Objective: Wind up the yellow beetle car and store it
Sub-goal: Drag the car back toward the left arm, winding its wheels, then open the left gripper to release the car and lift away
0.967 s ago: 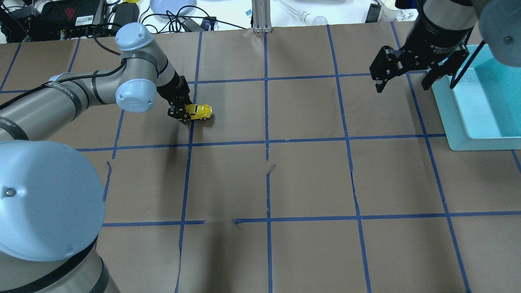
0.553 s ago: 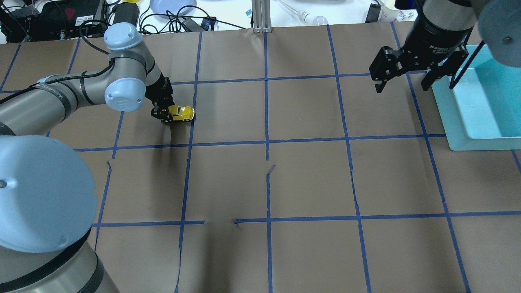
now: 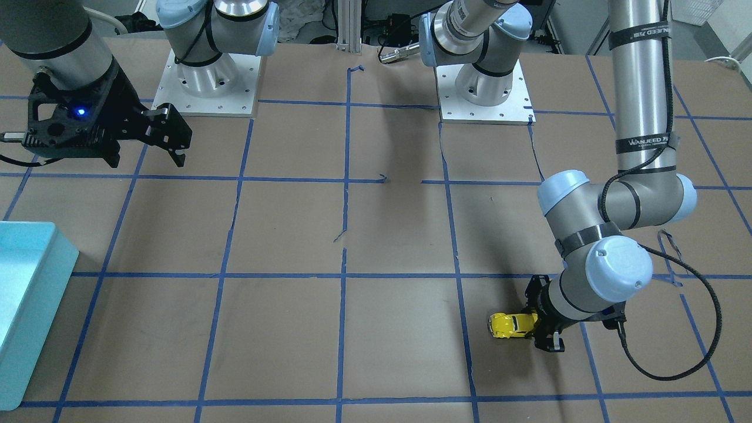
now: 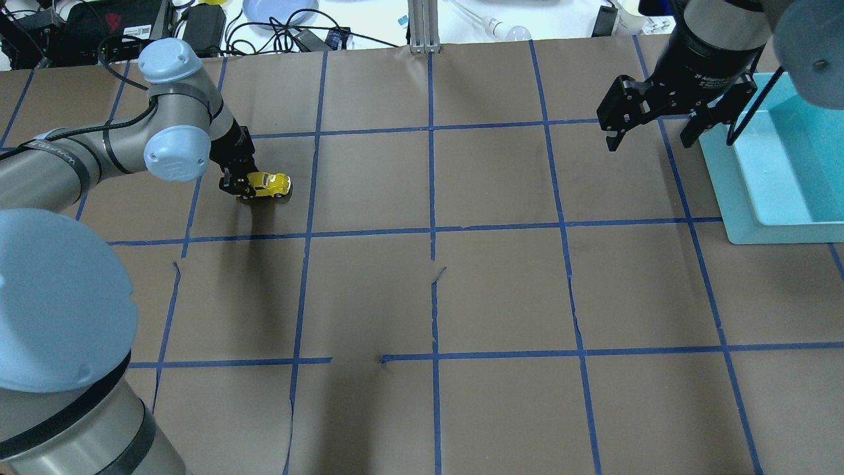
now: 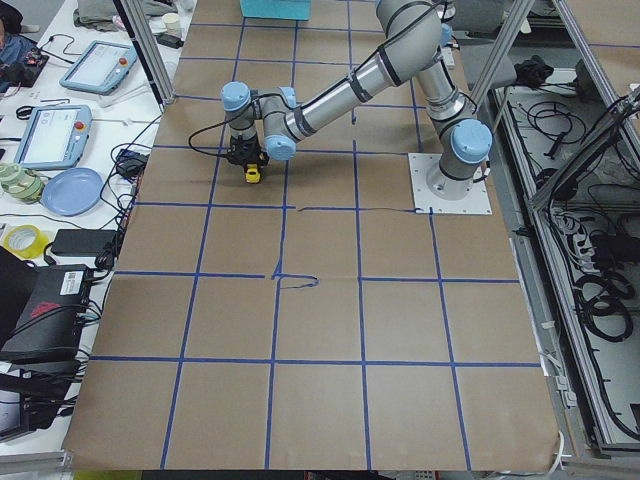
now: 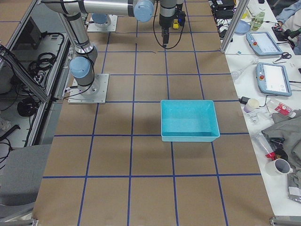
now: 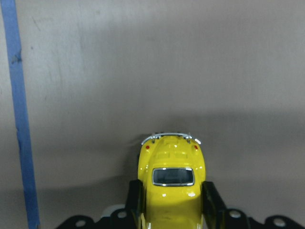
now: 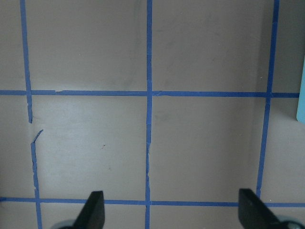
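- Left gripper [image 4: 239, 187]: I have it closed on the small glossy yellow beetle-shaped toy car [image 4: 267, 185]. In the left wrist view, one black finger [image 7: 135, 200] presses on each side of the car body, with no gap visible.
- The gripped part is the end of the car nearest my wrist. The free end, with a silver bumper [image 7: 170, 137], points away from the gripper.
- Car position: low over the brown paper-covered counter [image 4: 501, 290], which is marked with a grid of blue tape. In the overhead view it sits in a far-left grid square, just beside a blue tape line.
- I cannot tell whether the wheels touch the counter. A shadow lies directly beside the car.
- In the front-facing view, the car [image 3: 509, 325] projects from the left gripper [image 3: 537, 322] toward the middle of the counter.
- Right gripper [image 4: 651, 137]: I hold it wide open and empty, raised above the counter. In the right wrist view, its two fingertips [image 8: 94, 209] stand far apart over bare grid squares.
- The rectangular teal plastic bin [image 4: 745, 198] sits just beside the right gripper, at the counter's right end.
- The car and the bin are well apart, at opposite ends of the counter.
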Tool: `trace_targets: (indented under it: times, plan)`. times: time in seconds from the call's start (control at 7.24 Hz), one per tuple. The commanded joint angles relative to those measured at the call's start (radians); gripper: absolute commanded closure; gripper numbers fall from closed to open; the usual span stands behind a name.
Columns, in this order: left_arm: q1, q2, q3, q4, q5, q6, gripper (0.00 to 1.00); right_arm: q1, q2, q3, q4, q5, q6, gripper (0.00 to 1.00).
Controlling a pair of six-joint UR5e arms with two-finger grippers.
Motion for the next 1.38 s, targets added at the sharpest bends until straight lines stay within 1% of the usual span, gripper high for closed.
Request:
trace_targets:
  times: [0.0,0.28,0.41,0.55,0.69,0.83,1.11,1.24]
  plan:
    - [0.045,0.000,0.002,0.001,0.005,0.063,1.00,0.000,0.002,0.000,0.000,0.002,0.000,0.00]
    - [0.090,-0.002,0.008,0.001,0.002,0.111,1.00,0.000,0.002,0.005,-0.002,0.002,0.000,0.00]
    - [0.097,-0.002,0.008,0.001,-0.012,0.120,0.97,0.000,0.002,0.005,-0.002,0.004,0.005,0.00]
    - [0.096,0.010,0.007,0.009,-0.010,0.114,0.46,0.002,0.000,0.003,-0.002,0.002,0.005,0.00]
    - [0.094,0.015,0.000,0.008,-0.003,0.114,0.22,0.021,-0.002,0.002,-0.002,-0.002,0.014,0.00]
    - [0.085,0.024,0.000,0.008,-0.010,0.114,0.18,0.050,-0.003,0.002,-0.002,-0.010,0.020,0.00]
    - [0.070,0.061,0.008,-0.003,-0.003,0.128,0.18,0.064,-0.006,0.000,-0.011,-0.007,0.078,0.00]
    - [0.062,0.095,0.013,-0.002,0.000,0.246,0.18,0.063,0.000,0.003,-0.032,-0.007,0.059,0.00]
